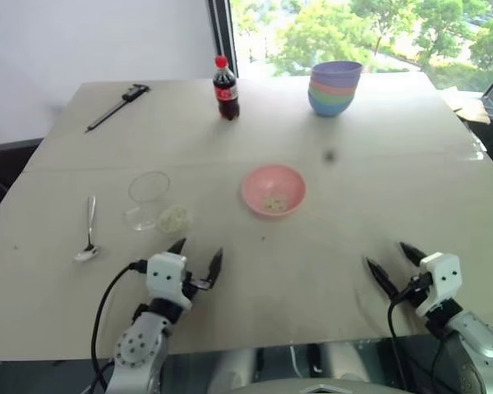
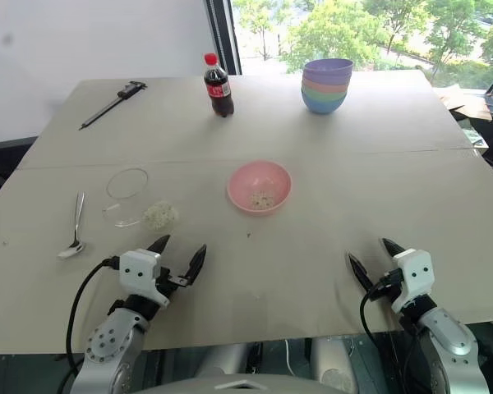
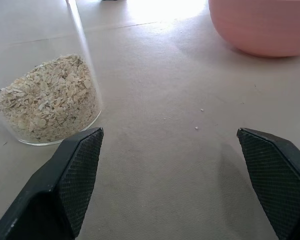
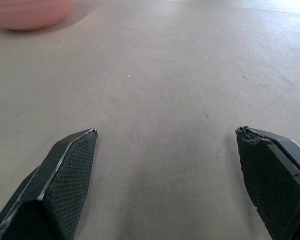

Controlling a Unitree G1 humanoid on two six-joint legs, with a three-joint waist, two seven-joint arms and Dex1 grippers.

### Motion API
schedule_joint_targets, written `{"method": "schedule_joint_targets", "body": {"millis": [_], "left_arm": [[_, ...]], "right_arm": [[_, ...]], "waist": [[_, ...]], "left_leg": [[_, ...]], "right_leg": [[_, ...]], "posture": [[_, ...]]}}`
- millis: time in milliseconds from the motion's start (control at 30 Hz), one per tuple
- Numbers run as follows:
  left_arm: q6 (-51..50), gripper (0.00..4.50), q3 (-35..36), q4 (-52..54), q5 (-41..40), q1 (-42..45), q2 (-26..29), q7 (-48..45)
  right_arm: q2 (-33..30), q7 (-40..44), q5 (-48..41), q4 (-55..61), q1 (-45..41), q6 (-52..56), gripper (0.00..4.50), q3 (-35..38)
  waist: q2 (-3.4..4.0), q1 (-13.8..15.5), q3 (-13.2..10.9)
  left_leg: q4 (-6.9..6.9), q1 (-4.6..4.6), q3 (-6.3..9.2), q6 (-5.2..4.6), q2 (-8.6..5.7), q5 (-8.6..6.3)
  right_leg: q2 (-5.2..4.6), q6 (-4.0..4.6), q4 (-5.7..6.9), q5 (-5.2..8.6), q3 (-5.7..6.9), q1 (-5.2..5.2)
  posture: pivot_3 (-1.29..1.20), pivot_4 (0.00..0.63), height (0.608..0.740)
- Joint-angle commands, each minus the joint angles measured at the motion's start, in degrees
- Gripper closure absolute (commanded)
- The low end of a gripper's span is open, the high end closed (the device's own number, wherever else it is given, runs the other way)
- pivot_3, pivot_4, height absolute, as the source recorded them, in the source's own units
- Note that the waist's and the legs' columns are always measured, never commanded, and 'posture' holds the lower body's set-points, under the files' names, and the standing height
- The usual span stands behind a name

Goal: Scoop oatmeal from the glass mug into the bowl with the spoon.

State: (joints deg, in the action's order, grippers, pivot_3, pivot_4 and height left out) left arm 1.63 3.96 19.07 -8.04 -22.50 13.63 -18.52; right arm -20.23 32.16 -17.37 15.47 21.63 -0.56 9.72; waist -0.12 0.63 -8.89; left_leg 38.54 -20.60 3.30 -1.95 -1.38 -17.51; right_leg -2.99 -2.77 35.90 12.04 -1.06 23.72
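Both textured black hands, left hand [image 1: 196,253] and right hand [image 1: 390,261], gape empty, the left one before flaky oatmeal [image 1: 174,217] in the upright clear glass mug [image 1: 148,197].

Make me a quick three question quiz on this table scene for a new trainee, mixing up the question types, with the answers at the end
1. True or false: the glass mug stands upright.
2. Where does the spoon lie? A) in the pink bowl B) on the table, on the mug's far side from the bowl C) in the left gripper
3. What lies in the bowl already?

Key: 1 true, it stands upright. 2 B. 3 a little oatmeal.
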Motion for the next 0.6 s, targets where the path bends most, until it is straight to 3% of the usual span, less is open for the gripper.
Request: {"method": "schedule_joint_targets", "body": {"millis": [33,600], "left_arm": [[0.1,0.04,-0.1,0.2,0.7,-0.6,0.7,-0.3],[1.1,0.04,0.3,0.1,1.0,-1.3,0.3,0.8]], "right_arm": [[-0.4,0.4,-0.4,0.9,-0.6,-1.1,0.0,0.3],[-0.3,1.4,0.0,-1.4,-2.9,-2.0,0.0,-0.3]], "waist": [[0.0,0.0,0.0],[0.0,0.0,0.0]], "left_leg": [[0.0,0.0,0.0,0.0,0.0,0.0],[0.0,0.01,-0.02,0.0,0.0,0.0]], "right_leg": [[0.0,0.0,0.0,0.0,0.0,0.0],[0.0,-0.03,0.0,-0.03,-0.01,0.0]], "posture": [[0.0,0.15,0.74],[0.0,0.15,0.74]]}}
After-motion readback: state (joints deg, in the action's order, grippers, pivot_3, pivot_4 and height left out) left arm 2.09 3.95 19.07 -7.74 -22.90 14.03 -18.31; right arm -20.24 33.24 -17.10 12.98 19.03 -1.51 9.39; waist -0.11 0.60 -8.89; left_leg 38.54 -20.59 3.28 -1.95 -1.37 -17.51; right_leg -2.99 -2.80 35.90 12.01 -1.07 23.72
